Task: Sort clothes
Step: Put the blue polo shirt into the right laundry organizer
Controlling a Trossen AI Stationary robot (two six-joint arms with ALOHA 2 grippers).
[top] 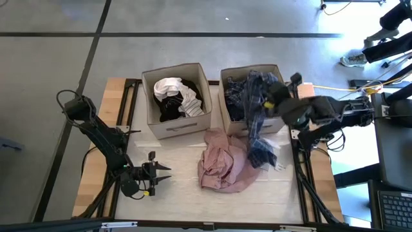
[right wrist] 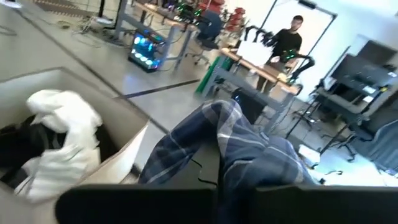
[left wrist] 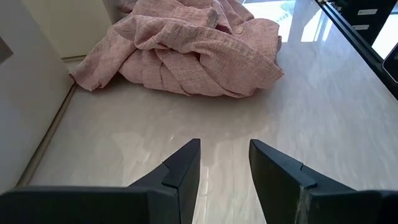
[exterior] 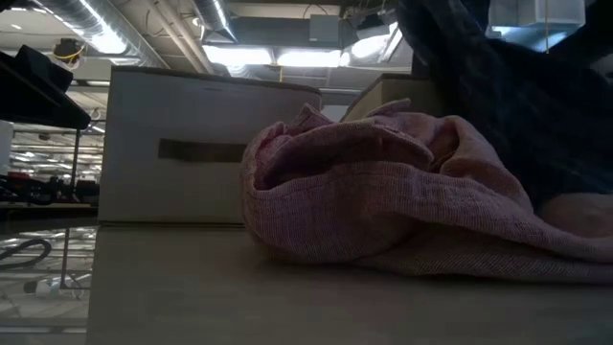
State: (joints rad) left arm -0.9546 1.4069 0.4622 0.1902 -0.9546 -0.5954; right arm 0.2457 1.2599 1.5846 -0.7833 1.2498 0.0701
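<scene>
High view: plaid shirt [top: 259, 122] hangs lengthwise from right hand [top: 275, 96]

Pink garment [top: 221, 166]: dusty-pink woven fabric, crumpled in a heap on the worktop, in front of the two boxes.
Blue-plaid garment [top: 259, 122]: dark blue check, lifted at its top, hanging from above the right box down to the worktop, its lower end beside the pink heap.
White and black pieces [top: 175, 95]: bunched together inside the left box.
</scene>
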